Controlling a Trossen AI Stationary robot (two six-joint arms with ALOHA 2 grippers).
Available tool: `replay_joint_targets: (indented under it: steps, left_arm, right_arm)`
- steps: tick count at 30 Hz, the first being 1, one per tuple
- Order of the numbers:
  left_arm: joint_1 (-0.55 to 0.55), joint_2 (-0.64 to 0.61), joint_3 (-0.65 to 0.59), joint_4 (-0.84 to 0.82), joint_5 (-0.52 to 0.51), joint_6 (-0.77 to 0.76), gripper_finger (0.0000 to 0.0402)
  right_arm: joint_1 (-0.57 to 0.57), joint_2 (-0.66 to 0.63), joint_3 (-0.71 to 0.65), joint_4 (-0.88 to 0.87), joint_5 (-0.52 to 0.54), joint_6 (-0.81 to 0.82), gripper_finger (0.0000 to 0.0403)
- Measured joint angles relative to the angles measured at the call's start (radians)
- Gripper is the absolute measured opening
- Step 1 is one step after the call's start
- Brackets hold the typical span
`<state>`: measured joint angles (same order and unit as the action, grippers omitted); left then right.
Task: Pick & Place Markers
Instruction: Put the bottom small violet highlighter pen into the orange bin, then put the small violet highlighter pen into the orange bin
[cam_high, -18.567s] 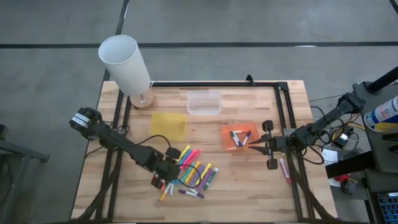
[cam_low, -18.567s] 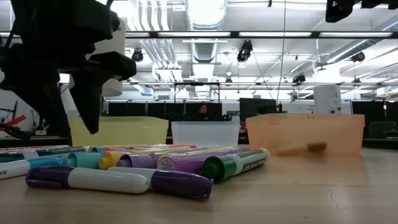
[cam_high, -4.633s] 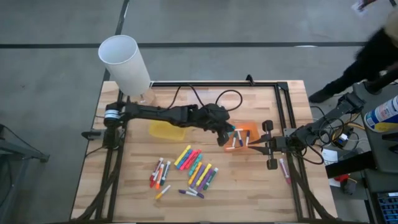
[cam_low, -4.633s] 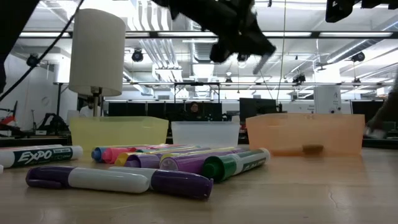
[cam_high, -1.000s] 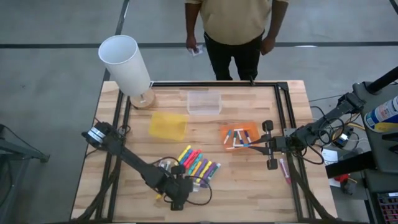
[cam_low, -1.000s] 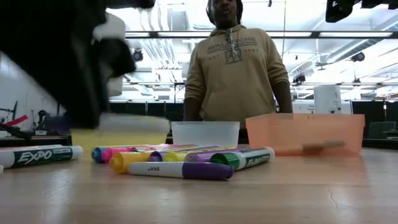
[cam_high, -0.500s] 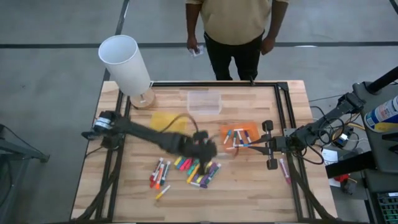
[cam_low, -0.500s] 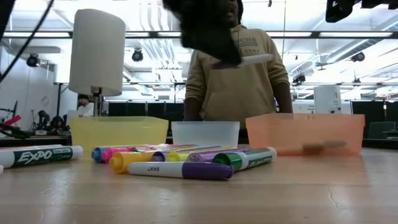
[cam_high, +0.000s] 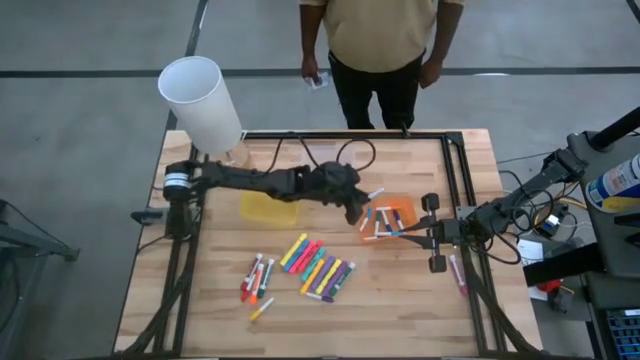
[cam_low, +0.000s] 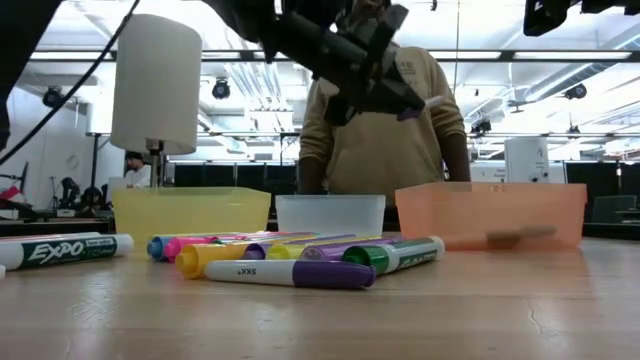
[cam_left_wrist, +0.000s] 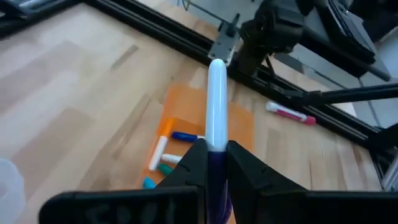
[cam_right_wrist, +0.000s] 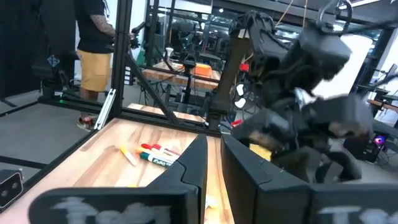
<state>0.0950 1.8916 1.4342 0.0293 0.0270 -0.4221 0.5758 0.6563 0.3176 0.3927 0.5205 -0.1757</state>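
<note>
My left gripper (cam_high: 362, 203) hangs above the left edge of the orange tray (cam_high: 403, 206), shut on a purple-and-white marker (cam_left_wrist: 216, 93). In the low view the same left gripper (cam_low: 392, 98) is high above the table. Several markers (cam_high: 381, 222) lie in the orange tray. A loose pile of coloured markers (cam_high: 315, 265) lies flat on the wood nearer the front, and a few more markers (cam_high: 255, 280) lie to its left. My right gripper (cam_high: 404, 233) waits at the orange tray's right side, shut, with nothing between its fingers. My left gripper pinches the marker's purple end (cam_left_wrist: 216, 163) between its two fingers. The fingers lie along the marker and slant down toward the table's right. The white barrel (cam_left_wrist: 216, 106) sticks out past the fingertips. The marker is lifted clear, above the tray.
A yellow tray (cam_high: 270, 203) and a clear tray (cam_high: 328, 165) stand behind the pile. A tall white cylinder (cam_high: 200, 100) stands at the far left corner. A person (cam_high: 380, 45) stands at the far edge. A pink marker (cam_high: 457, 272) lies by the right arm.
My left gripper has swung from the near edge by the pile up and toward the far right, to above the orange tray's left edge. It has tipped from pointing steeply down to a slant, and now holds the purple-and-white marker. The pile has stayed in place.
</note>
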Motion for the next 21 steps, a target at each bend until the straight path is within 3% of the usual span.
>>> replay_joint_targets:
  steps: [10, 21]
  left_arm:
    - [0.001, 0.084, 0.0, 0.041, 0.061, -0.048, 0.0037]
    - [0.001, 0.09, 0.004, 0.041, 0.116, -0.064, 0.0165]
  right_arm:
    - [0.0, 0.0, 0.0, 0.0, 0.0, 0.0, 0.0043]
    - [0.0, 0.0, 0.0, 0.0, 0.0, 0.0, 0.0043]
